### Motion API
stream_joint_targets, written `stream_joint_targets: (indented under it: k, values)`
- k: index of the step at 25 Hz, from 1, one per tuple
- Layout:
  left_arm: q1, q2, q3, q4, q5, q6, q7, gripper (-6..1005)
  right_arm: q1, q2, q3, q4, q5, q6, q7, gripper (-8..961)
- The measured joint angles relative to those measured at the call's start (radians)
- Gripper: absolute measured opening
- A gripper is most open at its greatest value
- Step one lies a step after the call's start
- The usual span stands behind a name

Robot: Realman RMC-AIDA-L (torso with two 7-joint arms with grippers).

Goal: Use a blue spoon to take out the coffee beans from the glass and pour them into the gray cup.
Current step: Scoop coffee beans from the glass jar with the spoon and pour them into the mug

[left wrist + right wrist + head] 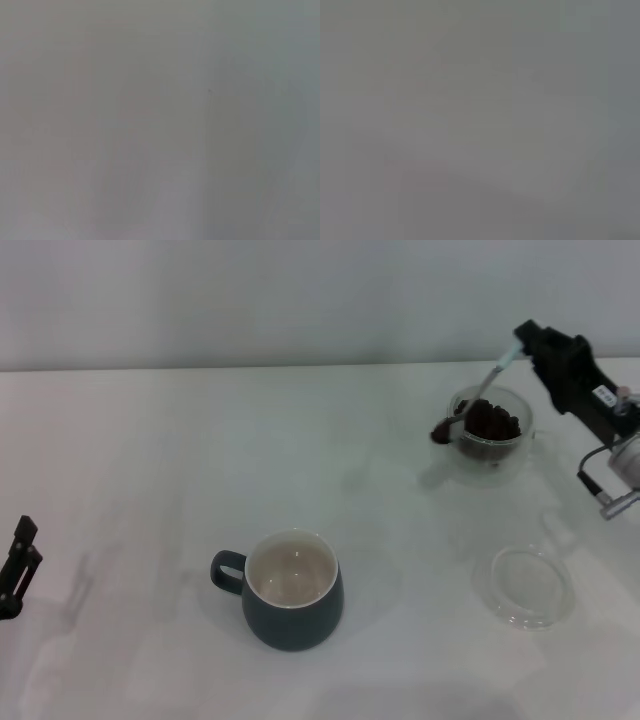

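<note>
- Your right pincer [522, 348] is at the far right of the worktop [150, 460], above and behind the glass [490, 432], clamped on the pale handle end of the blue spoon [470, 405].
- The spoon slants down from that grip across the glass's rim; its bowl hangs just outside the rim on the side facing the gray cup, carrying a few coffee beans [441, 433] and clear of the worktop.
- More beans fill the glass beneath the spoon's neck.
- A flat clear saucer [524, 585] lies nearer you than the glass, well apart from it and off the line to the cup.
- The gray cup [288, 590] stands upright at centre front, handle toward your left, its cream inside showing; open worktop lies between it and the glass.
- Your left pincer [18, 565] sits at the left edge, near nothing; you cannot tell its fingers' state.
- Both wrist views show only flat grey.
</note>
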Motion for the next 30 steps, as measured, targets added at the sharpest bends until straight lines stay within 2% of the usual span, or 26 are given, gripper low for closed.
stream_joint_targets:
  k: [8,16,24,30]
  values:
    - [-0.003,0.000,0.000,0.000,0.000,-0.003,0.002,736,-0.028,0.000,-0.189,-0.088,0.008,-0.031,0.029,140]
    - [-0.002,-0.002,0.000,0.000,0.000,-0.007,0.004,736,-0.026,0.000,-0.371,-0.190,0.009,-0.015,0.014,140]
    - [0.005,-0.003,0.000,0.000,0.000,-0.009,0.004,736,-0.026,0.000,-0.458,-0.277,0.012,0.063,-0.058,141]
    - [0.006,-0.003,0.000,0.000,0.000,-0.009,0.004,734,-0.025,0.000,-0.488,-0.317,0.012,0.067,-0.169,142]
